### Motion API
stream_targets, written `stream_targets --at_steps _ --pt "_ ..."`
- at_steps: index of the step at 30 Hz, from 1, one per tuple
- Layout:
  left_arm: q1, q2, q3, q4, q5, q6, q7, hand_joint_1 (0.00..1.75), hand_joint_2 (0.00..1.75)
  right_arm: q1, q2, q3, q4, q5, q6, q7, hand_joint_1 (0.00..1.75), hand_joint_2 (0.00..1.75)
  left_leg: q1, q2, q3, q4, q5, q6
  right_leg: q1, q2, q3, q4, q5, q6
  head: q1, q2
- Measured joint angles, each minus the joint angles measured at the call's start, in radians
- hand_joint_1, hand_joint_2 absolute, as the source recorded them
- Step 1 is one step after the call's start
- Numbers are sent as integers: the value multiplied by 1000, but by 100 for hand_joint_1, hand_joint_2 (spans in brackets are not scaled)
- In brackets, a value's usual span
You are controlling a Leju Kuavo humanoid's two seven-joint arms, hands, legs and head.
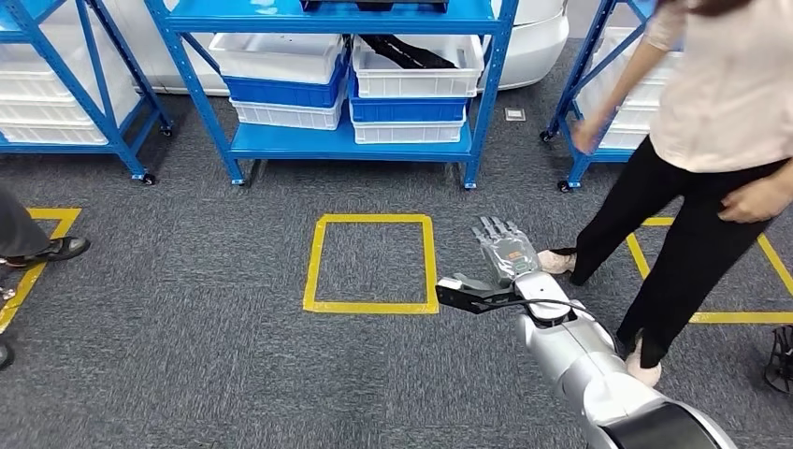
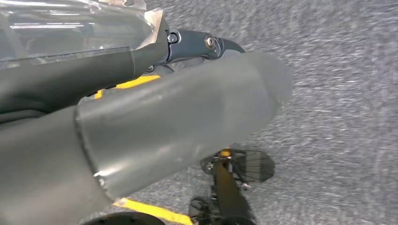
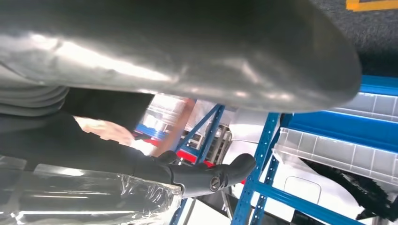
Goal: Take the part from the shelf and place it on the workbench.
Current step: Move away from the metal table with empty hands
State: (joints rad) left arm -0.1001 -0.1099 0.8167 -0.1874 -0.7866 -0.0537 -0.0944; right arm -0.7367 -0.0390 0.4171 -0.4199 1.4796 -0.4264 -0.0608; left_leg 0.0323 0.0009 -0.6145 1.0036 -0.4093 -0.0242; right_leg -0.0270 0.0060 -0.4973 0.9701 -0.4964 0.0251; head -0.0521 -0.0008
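A black part (image 1: 407, 51) lies in a white bin (image 1: 418, 73) on the lower level of the blue shelf (image 1: 351, 140) straight ahead. My right hand (image 1: 505, 253) reaches forward over the carpet, well short of the shelf, fingers spread flat and holding nothing. In the right wrist view the black part (image 3: 356, 187) shows in its white bin (image 3: 338, 157) beyond my right hand's fingers (image 3: 211, 178). My left hand (image 2: 187, 117) hangs over the carpet with its thumb and a dark finger stretched out, nothing in it.
A person (image 1: 711, 140) in a light top and black trousers stands close on the right of my right arm. Someone's shoe (image 1: 56, 249) shows at the left edge. A yellow tape square (image 1: 372, 264) marks the floor before the shelf. More blue shelves stand left and right.
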Motion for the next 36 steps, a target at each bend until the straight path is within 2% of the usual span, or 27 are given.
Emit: stream_targets --at_steps 2,4,5,6,8,9,10,11,13,15,17,19,20,21,22,23,24,25,26,27,29,30,31,32,34,36 --pt "-5 -1 -1 0 -2 0 3 0 0 13 -4 -8 0 -10 -1 -11 0 0 -8 -2 11 -5 -16 25 5 0 8 2 -2 16 0 0" --pt "-5 -2 -1 0 -6 0 6 0 0 29 -6 -16 0 -15 -1 -18 0 0 -12 -3 26 -11 -23 46 4 -2 -10 44 -2 23 3 0" --pt "-5 -3 -1 0 -7 0 6 0 0 35 -7 -19 0 -16 -1 -19 0 0 -13 -4 35 -13 -28 55 4 -3 -42 94 -5 23 5 0" --pt "-5 -3 -1 0 -8 1 7 0 0 40 -8 -21 0 -16 -1 -21 0 0 -15 -4 43 -16 -34 64 3 -4 -89 162 -14 21 7 0" --pt "-6 -3 -1 0 -8 1 7 0 0 57 -12 -23 0 -18 -2 -25 0 0 -20 -8 59 -16 -50 77 7 -4 -191 297 -52 11 10 0" --pt "-5 -3 -1 0 -9 1 7 0 0 68 -14 -24 0 -18 -3 -28 0 0 -24 -12 71 -17 -61 81 10 -4 -229 329 -67 8 11 0" --pt "-4 -4 -1 0 -9 0 7 0 0 78 -16 -25 0 -20 -3 -31 0 0 -27 -16 85 -17 -71 84 14 -4 -249 327 -70 8 12 0" --pt "-4 -4 -1 0 -9 0 7 0 0 85 -18 -26 1 -21 -4 -33 0 0 -31 -19 100 -17 -82 84 17 -4 -252 292 -53 10 12 0" --pt "-4 -6 -1 0 -10 0 7 0 0 92 -20 -29 1 -28 -4 -41 0 0 -38 -21 127 -17 -107 84 27 -5 -226 154 30 14 13 0" --pt "-6 -8 -1 0 -10 0 7 0 0 94 -23 -35 1 -33 -3 -50 0 0 -44 -23 148 -24 -133 79 38 -5 -197 53 89 0 13 0" --pt "-7 -9 0 0 -11 0 7 0 0 94 -25 -39 1 -34 -3 -56 0 0 -47 -24 170 -24 -139 71 39 -5 -171 24 95 -21 14 0" --pt "-10 -8 -1 0 -12 -1 7 0 0 94 -25 -40 0 -35 -3 -60 0 0 -47 -21 172 15 -126 62 27 -8 -137 8 115 -34 13 0" --pt "-13 -8 -1 0 -12 -1 7 0 0 93 -25 -40 1 -34 -3 -62 0 0 -44 -19 148 61 -114 57 22 -10 -122 5 122 -42 12 0" --pt "-15 -7 -1 0 -13 -1 6 0 0 93 -24 -40 1 -34 -3 -64 0 0 -41 -18 109 123 -112 51 19 -10 -110 4 122 -47 10 0" --pt "-17 -7 -1 0 -13 -1 6 0 0 94 -23 -40 1 -34 -3 -65 0 0 -36 -17 61 184 -123 44 19 -10 -100 4 113 -50 8 0" --pt "-17 -7 -2 0 -14 -1 7 0 0 97 -21 -40 1 -33 -3 -65 0 0 -31 -16 14 227 -156 37 19 -8 -91 4 101 -52 7 0" --pt "-16 -5 -2 0 -15 0 7 0 0 101 -18 -40 1 -33 -3 -66 0 0 -26 -15 -23 245 -205 30 18 -6 -79 4 88 -50 6 0" --pt "-15 -4 -2 0 -16 0 7 0 0 106 -17 -40 1 -33 -3 -66 0 0 -21 -14 -47 235 -245 25 16 -4 -65 4 75 -48 5 0" --pt "-15 -3 -2 0 -17 0 7 0 0 110 -16 -40 1 -33 -4 -66 0 0 -16 -12 -58 203 -260 21 14 -3 -50 5 62 -45 5 0" --pt "-15 -1 -2 0 -19 0 7 0 0 113 -16 -40 1 -33 -4 -67 0 0 -12 -9 -58 150 -233 16 12 -3 -35 6 48 -41 5 0" --pt "-15 1 -2 0 -20 0 7 0 0 116 -13 -40 1 -33 -5 -69 0 0 -9 4 -38 46 -87 16 12 -1 -6 8 21 -30 4 0" --pt "-17 1 -2 0 -20 -1 7 0 0 116 -12 -40 1 -33 -5 -70 0 0 -11 9 -25 14 -27 21 14 -1 3 6 10 -23 4 0" --pt "-18 1 -2 0 -20 -1 7 0 0 115 -12 -40 0 -33 -6 -71 0 0 -14 11 -15 1 6 30 17 0 13 6 4 -14 4 0" --pt "-20 0 -2 0 -21 -1 7 0 0 114 -12 -40 0 -33 -6 -71 0 0 -17 10 -9 -3 4 41 19 0 18 11 4 -3 4 0" --pt "-21 -1 -2 0 -21 -1 7 0 0 113 -12 -40 0 -33 -7 -71 0 0 -19 6 9 -9 -4 59 20 -2 7 44 12 13 7 0" --pt "-22 -1 -2 0 -21 -1 7 0 0 113 -11 -40 0 -33 -8 -71 0 0 -20 3 24 -10 -12 73 18 -3 -32 109 18 18 9 0"
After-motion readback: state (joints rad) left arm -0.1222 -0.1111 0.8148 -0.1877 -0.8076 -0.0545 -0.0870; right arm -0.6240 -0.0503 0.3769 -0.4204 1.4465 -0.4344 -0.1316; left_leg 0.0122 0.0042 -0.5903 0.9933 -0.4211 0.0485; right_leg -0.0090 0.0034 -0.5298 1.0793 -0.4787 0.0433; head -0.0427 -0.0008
